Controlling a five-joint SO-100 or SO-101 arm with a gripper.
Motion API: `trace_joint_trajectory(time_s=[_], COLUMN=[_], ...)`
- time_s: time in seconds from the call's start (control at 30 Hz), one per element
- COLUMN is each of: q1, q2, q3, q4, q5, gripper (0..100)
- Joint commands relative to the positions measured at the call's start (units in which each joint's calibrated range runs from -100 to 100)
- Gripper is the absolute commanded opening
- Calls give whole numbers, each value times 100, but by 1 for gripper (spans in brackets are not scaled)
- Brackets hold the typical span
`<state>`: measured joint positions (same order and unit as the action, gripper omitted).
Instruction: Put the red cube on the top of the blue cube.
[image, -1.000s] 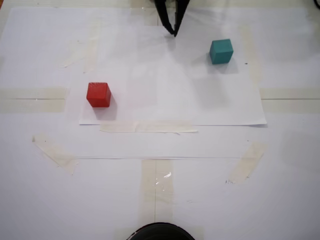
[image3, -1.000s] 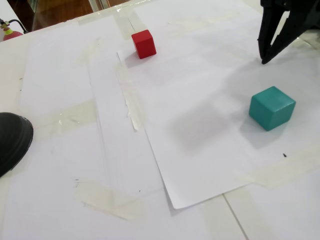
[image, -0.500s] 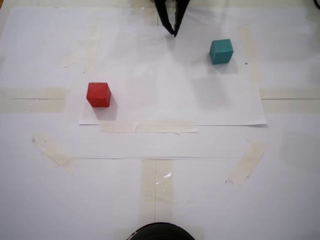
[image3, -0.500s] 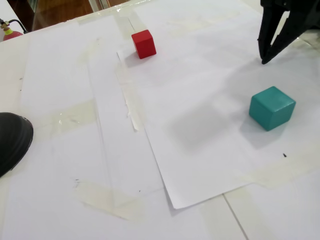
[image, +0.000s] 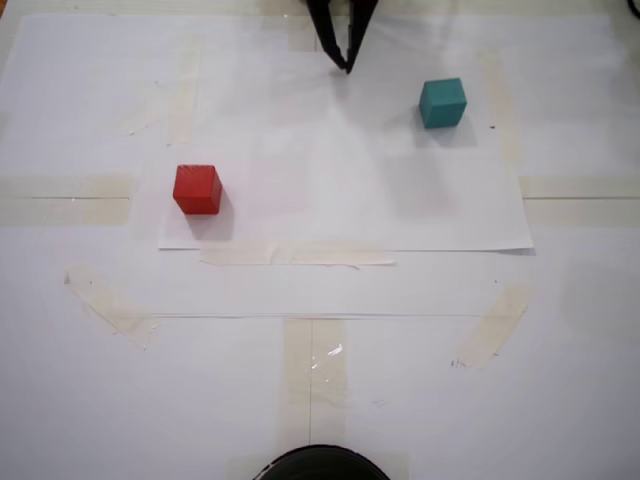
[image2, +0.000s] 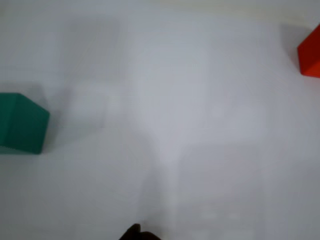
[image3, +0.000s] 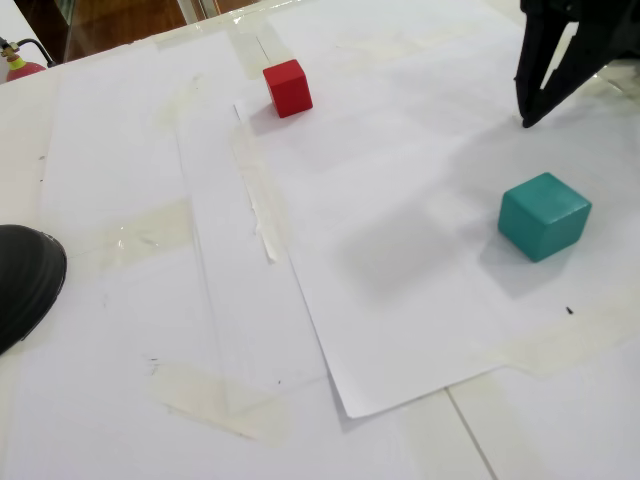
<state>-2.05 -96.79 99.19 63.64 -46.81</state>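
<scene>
Hovering at 12 o'clock, your end effector (image: 347, 66) closed, empty | red cube (image: 197, 189) 9 o'clock | blue cube (image: 442, 102) 2 o'clock.

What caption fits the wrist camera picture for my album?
Teal blue cube at left, red cube peeking in at right, white paper between them.

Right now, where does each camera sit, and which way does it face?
A fixed view: high above the table, looking down; gripper enters from the top edge, closer to the blue cube than the red cube.
Wrist view: on the arm, looking down at the paper; only a dark gripper tip at the bottom edge.
A fixed view: raised at the side, looking down at a slant; gripper upper right.
All three show both cubes.
</scene>
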Motion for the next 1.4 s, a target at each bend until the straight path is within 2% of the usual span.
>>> trace_joint_trajectory(time_s=[0.0,0.43,0.83,1.0,1.1,1.17,1.37], q1=[243,432,697,954,878,916,1295], q2=[-72,-38,1713,2692,3361,3816,5267], q3=[72,-82,-2824,-4195,-4948,-5493,-6773], q4=[-58,-25,546,921,497,488,1124], q5=[-107,-357,-166,142,1094,1324,1143], gripper=[1,0,0,0,0,0,0])
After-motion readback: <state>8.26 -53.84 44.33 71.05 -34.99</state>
